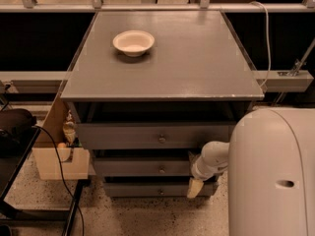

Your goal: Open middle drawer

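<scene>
Hanging gripper (196, 187): low at the right end of the drawer fronts, its tan tip in front of the lowest drawer's right end and just under the right end of the middle drawer; contact with either front cannot be told.
Grip state: cannot tell whether it is released or clenched.
Arm (212, 159): a white rounded link slanting down and to the left from the robot body (273, 176), which fills the lower right corner.
Middle drawer (138, 167): grey flat front, second of three in the grey cabinet (81, 117), set between the upper and lowest fronts, with a dark band above it.
Middle knob (162, 170): small, round, metal, at the centre of that front, well to the left of the gripper.
Upper drawer (123, 135): the widest-looking front, directly under the top, its upper knob (161, 139) at centre.
Lowest drawer (138, 189): the narrowest-looking front, nearest the floor (147, 215), its right end partly hidden by the gripper.
Surface (197, 58): the cabinet's flat grey top.
Bowl (133, 42): pale and round, upright on the surface toward its far left part.
Cardboard box (51, 161): on the floor just beside the cabinet's left side.
Black cable (60, 173): running down in front of the box.
White cable (267, 38): dropping along the surface's right edge.
</scene>
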You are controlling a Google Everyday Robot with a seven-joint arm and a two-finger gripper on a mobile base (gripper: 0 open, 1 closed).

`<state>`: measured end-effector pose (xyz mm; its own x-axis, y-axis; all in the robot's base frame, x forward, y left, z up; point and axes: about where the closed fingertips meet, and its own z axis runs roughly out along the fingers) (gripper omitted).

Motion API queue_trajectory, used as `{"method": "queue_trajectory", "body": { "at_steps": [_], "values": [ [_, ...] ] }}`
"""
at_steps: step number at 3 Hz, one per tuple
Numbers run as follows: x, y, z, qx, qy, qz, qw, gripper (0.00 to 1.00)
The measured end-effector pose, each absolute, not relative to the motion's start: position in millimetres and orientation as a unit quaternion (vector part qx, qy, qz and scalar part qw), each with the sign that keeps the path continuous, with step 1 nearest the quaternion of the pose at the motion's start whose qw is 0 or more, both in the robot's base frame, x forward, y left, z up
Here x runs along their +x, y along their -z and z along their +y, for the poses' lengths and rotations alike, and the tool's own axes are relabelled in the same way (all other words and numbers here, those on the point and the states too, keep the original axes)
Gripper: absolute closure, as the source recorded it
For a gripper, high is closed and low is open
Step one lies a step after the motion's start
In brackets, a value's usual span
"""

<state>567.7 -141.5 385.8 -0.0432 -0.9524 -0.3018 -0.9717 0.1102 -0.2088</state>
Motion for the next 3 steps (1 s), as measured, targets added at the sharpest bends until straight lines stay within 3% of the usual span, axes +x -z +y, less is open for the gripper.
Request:
{"method": "queue_trajectory", "body": {
  "at_steps": [3],
  "values": [
    [545,-382,-146,-0.656,-0.092,0.734,0.151,0.0]
  ]
}}
